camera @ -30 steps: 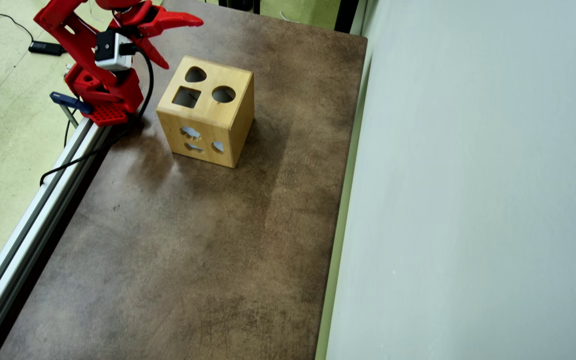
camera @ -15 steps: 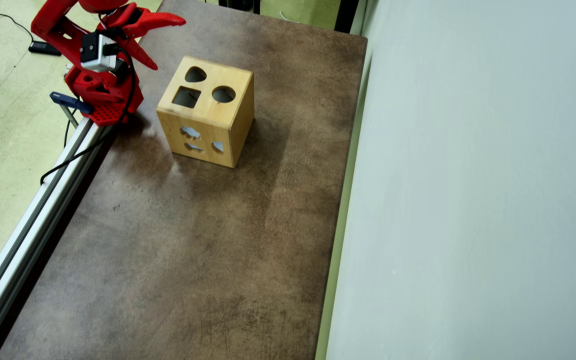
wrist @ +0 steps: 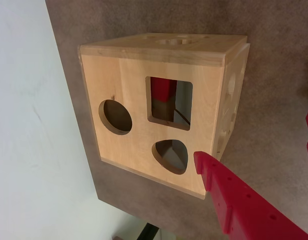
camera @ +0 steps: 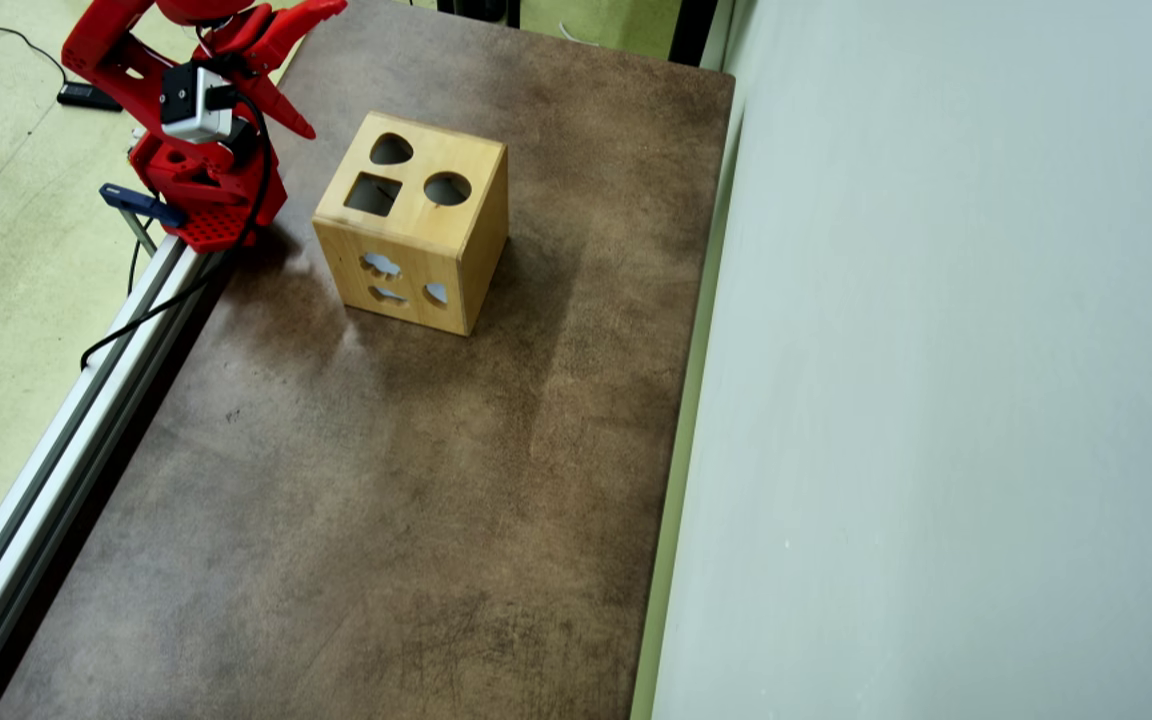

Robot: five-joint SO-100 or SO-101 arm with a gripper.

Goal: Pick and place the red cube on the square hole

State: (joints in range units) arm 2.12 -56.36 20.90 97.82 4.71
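The light wooden box [camera: 416, 262] stands on the brown table, its top showing the square hole [camera: 373, 194]. In the wrist view the square hole [wrist: 183, 102] faces me, and the red cube [wrist: 163, 96] shows through it, lying inside the box. In the overhead view the cube is hidden. My red gripper [camera: 324, 68] hangs open and empty to the left of the box, clear of it. In the wrist view one of the gripper's [wrist: 254, 146] fingers [wrist: 229, 195] reaches in from the lower right, near the box corner.
The box top also has a round hole [camera: 447, 188] and a teardrop hole [camera: 391, 150]. The arm's base [camera: 206, 205] sits at the table's left edge by an aluminium rail [camera: 56, 450]. A pale wall [camera: 936, 400] borders the table on the right.
The gripper has drawn back to the left, away from the box, and its upper finger has swung upward, so the jaws stand wider. The box has not moved.
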